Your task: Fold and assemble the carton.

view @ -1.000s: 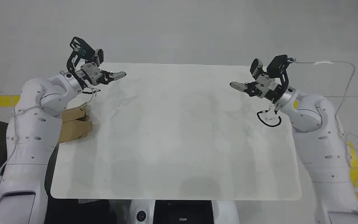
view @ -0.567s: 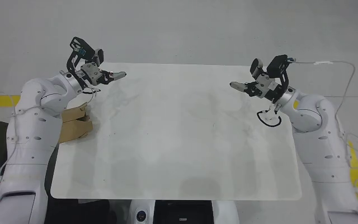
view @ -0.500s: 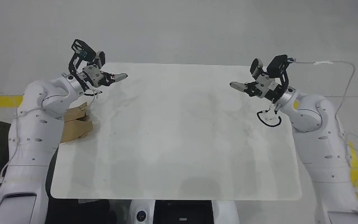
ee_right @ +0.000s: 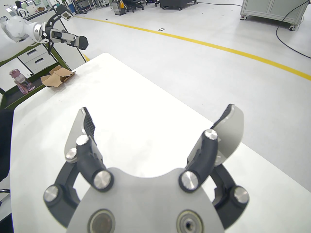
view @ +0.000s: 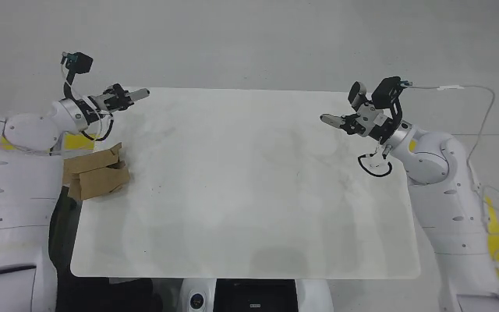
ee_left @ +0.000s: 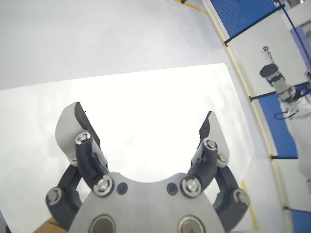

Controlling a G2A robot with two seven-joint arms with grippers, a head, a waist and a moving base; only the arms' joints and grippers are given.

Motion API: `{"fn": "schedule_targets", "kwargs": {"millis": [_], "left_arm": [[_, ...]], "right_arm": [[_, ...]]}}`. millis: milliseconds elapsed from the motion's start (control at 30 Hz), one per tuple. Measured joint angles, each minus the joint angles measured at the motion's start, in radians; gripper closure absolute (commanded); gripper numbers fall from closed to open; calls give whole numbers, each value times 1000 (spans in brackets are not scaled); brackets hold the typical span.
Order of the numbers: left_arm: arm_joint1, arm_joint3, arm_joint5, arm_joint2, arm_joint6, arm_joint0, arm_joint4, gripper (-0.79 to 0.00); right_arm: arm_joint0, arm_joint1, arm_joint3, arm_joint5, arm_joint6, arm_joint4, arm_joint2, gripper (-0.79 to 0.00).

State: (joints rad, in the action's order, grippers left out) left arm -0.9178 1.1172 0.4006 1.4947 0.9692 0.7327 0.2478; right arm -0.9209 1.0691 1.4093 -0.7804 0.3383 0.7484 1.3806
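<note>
White table (view: pixel 249 179), seen from above, takes up the middle of the frame against a pale grey workshop floor. The carton (view: pixel 95 175), brown cardboard with its flaps lying open, rests at the table's left edge in the top view and partly overhangs it. In the right wrist view the carton (ee_right: pixel 57 78) appears at the left of the frame, beside a dark green cart. The left gripper (view: pixel 139 94) hangs over the table's upper left corner in the top view, well apart from the carton. In its own wrist view the left gripper (ee_left: pixel 143 112) has its fingers (ee_left: pixel 73 122) spread wide with nothing between them. The right gripper (view: pixel 326 118) is held above the table's upper right area. In its wrist view the right gripper (ee_right: pixel 157 109) is likewise splayed and empty. A black cable loop (view: pixel 374 166) lies beneath the right forearm. A yellow floor line (ee_right: pixel 194 41) crosses the background.
</note>
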Motion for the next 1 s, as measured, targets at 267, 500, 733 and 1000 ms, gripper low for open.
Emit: {"fn": "schedule_targets", "kwargs": {"millis": [267,500,733,1000], "left_arm": [[22,-224,-40,38,120,-113,-46,-785],[53,-405,28,63,154,-204,16,-785],[94,-569,64,84,85,-271,143,-785],[141,-710,97,73,51,-322,306,-785]], "right_arm": [[0,0,0,0,0,0,0,-785],[0,0,0,0,0,0,0,-785],[0,0,0,0,0,0,0,-785],[0,0,0,0,0,0,0,-785]]}}
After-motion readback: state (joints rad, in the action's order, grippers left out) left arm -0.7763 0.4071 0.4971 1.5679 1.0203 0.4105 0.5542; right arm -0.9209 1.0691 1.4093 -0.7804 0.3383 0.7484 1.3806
